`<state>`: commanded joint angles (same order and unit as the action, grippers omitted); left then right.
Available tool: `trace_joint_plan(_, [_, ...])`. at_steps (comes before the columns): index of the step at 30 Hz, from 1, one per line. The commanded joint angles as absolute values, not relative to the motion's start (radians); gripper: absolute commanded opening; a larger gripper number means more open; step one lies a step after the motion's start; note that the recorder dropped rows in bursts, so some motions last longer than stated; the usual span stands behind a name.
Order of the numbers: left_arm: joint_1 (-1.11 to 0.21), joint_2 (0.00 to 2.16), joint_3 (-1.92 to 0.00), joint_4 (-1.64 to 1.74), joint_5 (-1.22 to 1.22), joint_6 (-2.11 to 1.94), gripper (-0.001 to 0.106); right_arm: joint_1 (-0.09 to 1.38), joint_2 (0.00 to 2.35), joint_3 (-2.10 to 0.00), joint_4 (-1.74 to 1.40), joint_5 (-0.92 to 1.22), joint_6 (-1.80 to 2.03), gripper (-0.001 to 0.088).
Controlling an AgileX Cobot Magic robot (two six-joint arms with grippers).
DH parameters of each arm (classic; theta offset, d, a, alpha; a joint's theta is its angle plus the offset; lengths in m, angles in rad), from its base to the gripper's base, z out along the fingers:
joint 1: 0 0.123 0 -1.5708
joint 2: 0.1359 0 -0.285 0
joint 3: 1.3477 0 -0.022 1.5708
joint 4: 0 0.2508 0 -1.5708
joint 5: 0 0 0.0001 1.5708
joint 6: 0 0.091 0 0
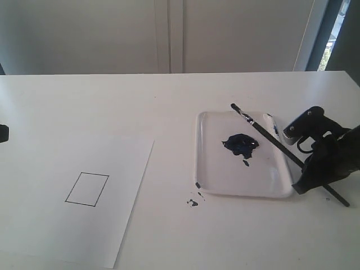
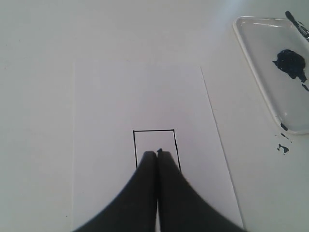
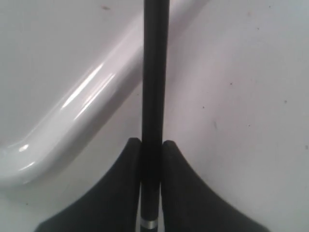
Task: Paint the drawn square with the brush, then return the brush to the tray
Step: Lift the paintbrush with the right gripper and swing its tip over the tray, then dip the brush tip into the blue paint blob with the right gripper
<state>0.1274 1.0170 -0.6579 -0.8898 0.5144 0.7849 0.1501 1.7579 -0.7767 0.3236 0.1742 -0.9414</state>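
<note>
The drawn square [image 1: 87, 189] is a blank black outline on the white paper sheet [image 1: 56, 225] at the left. At the right, the tray [image 1: 219, 169] holds a dark blue paint blob [image 1: 241, 143]. The brush [image 1: 270, 137] runs diagonally over the tray's right side, its bristle end by the far rim. My right gripper [image 1: 310, 175] is shut on the black handle [image 3: 154, 72] beside the tray's rim [image 3: 72, 125]. My left gripper [image 2: 157, 153] is shut with nothing in it, and its tips overlap the drawn square [image 2: 153, 137] in the left wrist view.
A few dark paint spatters [image 1: 193, 202] lie on the white table just off the tray's near left corner. The paper's right edge [image 1: 138, 197] runs about a hand's width left of the tray. A wall and a window frame stand behind the table.
</note>
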Motion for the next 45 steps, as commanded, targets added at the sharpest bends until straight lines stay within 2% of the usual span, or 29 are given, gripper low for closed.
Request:
trace_joint_plan(16, [0.127, 1.017, -0.658, -0.890, 0.514, 0.785, 0.000, 0.150, 1.788, -0.777, 0.324, 0.149, -0.942, 0.0000])
trace_joint_plan(24, [0.127, 1.017, -0.658, -0.890, 0.514, 0.785, 0.000, 0.159, 1.689, -0.777, 0.343, 0.255, -0.944, 0.0000])
trace_joint_plan(33, [0.127, 1.017, -0.658, -0.890, 0.514, 0.785, 0.000, 0.164, 1.619, -0.788, 0.394, 0.460, -0.940, 0.0000])
trace_joint_plan(36, [0.127, 1.017, -0.658, -0.890, 0.523, 0.783, 0.000, 0.168, 1.495, -0.789, 0.388, 0.559, -0.926, 0.0000])
trace_joint_plan(39, [0.127, 1.017, -0.658, -0.890, 0.547, 0.782, 0.000, 0.168, 1.369, -0.798, 0.261, 0.633, -0.798, 0.0000])
trace_joint_plan(45, [0.127, 1.017, -0.658, -0.913, 0.570, 0.782, 0.000, 0.233, 1.334, -0.869, -0.074, 0.883, -0.483, 0.0000])
